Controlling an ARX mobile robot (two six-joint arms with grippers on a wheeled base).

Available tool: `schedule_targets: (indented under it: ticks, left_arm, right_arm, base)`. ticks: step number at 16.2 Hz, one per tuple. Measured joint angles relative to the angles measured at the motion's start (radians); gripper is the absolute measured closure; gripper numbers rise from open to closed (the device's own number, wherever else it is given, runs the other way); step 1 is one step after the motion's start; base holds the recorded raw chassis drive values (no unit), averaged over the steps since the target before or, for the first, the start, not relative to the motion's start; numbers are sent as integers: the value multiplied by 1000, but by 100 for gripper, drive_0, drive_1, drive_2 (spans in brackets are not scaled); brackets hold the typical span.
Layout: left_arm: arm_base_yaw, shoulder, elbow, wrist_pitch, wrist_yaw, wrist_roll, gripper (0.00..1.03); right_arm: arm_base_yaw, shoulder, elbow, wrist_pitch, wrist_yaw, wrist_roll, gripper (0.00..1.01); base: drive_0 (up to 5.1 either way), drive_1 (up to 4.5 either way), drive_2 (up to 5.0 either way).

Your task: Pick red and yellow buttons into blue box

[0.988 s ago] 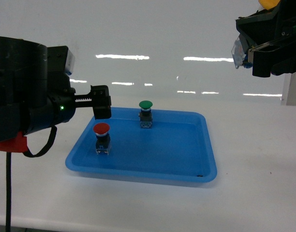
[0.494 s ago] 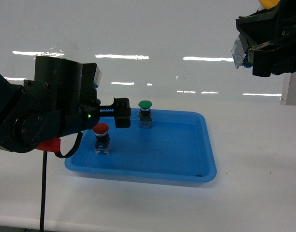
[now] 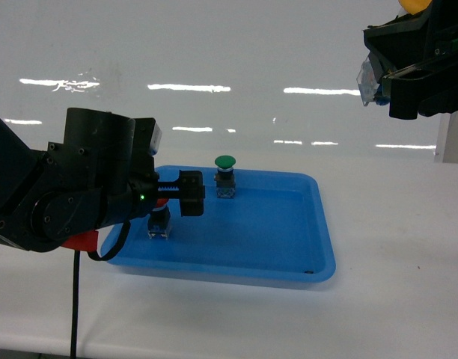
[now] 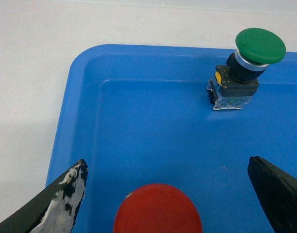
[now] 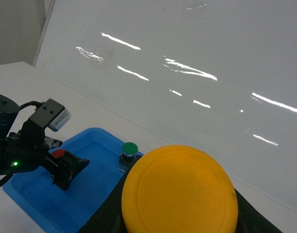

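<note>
Left gripper [image 4: 168,194]: jaws spread wide, one black finger [image 4: 61,204] on each side of the red mushroom-cap push-button [image 4: 157,209], no contact visible. Button upright in the shallow blue plastic tray [image 4: 139,121] on the white table [image 3: 394,224]. Farther back in the tray: green-capped button [image 4: 243,65], standing apart. Right gripper [image 3: 408,71] raised, closed on the yellow-capped button [image 5: 180,191].

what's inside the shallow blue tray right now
Two push buttons stand in the shallow blue tray: a green button toward the back and a red button nearer the front left. In the head view, the left gripper covers the red cap; the open fingers straddle it.
</note>
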Motion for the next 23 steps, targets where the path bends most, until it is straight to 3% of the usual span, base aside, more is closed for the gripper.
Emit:
schedule_targets:
  ticks: [9, 10, 17, 23]
  left_arm:
    - [-4, 39, -6, -63, 6, 0, 5]
    - [-4, 39, -6, -64, 6, 0, 9]
    - [-4, 39, -6, -63, 5, 0, 75]
    - [6, 11, -55, -30, -14, 5, 79]
  right_arm:
    - [0, 0, 0, 0, 0, 0, 72]
    - [0, 0, 0, 0, 0, 0, 72]
    - [0, 0, 0, 0, 0, 0, 72]
    - [0, 0, 0, 0, 0, 0, 72]
  base:
    - [0, 0, 0]
    - [0, 0, 0]
    - [0, 0, 0]
    - [0, 0, 0]
